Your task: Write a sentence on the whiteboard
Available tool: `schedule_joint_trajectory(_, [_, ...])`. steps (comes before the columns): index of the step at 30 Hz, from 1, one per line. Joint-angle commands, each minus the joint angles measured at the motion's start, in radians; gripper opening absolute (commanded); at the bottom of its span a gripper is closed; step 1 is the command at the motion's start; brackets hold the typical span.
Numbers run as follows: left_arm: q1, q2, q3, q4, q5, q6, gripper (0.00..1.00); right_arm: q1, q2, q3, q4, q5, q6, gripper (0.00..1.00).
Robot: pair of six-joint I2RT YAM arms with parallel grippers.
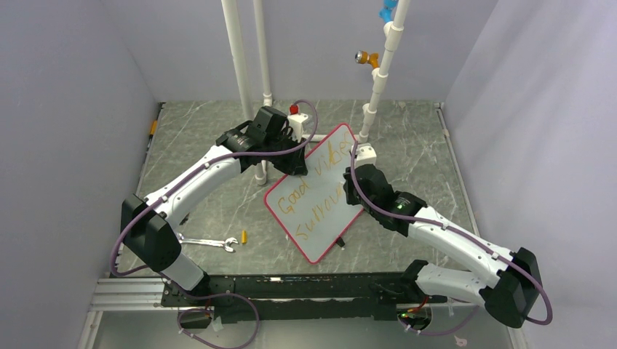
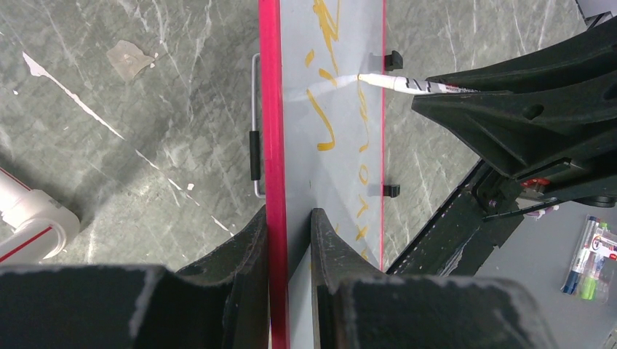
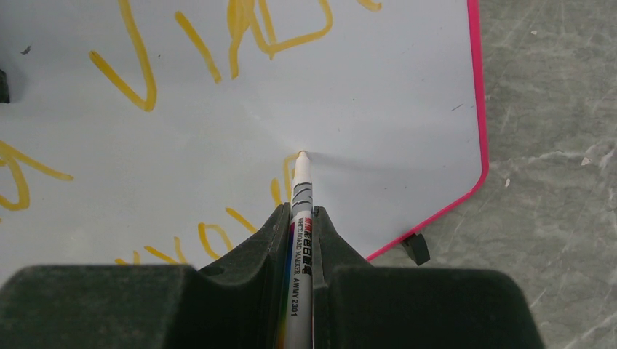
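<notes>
The whiteboard (image 1: 324,233), pale grey with a pink rim, is held slanted above the table between both arms. My left gripper (image 1: 300,167) is shut on its upper left edge, one finger on each side of the pink rim (image 2: 269,109). The sentence (image 1: 309,190) runs in two orange-yellow lines, starting "Good vibes". My right gripper (image 3: 300,211) is shut on a white whiteboard marker (image 3: 300,190). The marker's tip touches the board (image 3: 393,109) at the end of the lower line. From the left wrist, the marker (image 2: 407,83) reaches in from the right onto the writing (image 2: 324,123).
A metal wrench (image 1: 207,242) and a small yellow piece (image 1: 244,236) lie on the table near the left arm's base. White pipes (image 1: 236,51) rise behind the board, one with an orange valve (image 1: 366,58). Spare markers (image 2: 593,258) lie off the table's edge. Walls close three sides.
</notes>
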Motion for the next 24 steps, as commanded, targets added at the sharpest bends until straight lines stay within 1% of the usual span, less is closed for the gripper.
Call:
schedule_joint_trajectory(1, [-0.007, -0.026, -0.01, 0.011, -0.035, 0.055, 0.0, -0.008, -0.017, -0.008, 0.013, -0.001, 0.003, 0.0])
schedule_joint_trajectory(13, [-0.007, -0.028, -0.009, 0.008, -0.038, 0.056, 0.0, -0.009, -0.063, -0.078, -0.013, -0.038, 0.028, 0.0])
schedule_joint_trajectory(22, [-0.007, -0.03, -0.009, 0.006, -0.039, 0.059, 0.0, -0.008, -0.078, -0.075, -0.033, -0.035, 0.033, 0.0])
schedule_joint_trajectory(24, [-0.007, -0.032, -0.01, 0.002, -0.042, 0.062, 0.0, -0.008, -0.103, -0.071, -0.046, -0.005, 0.045, 0.0])
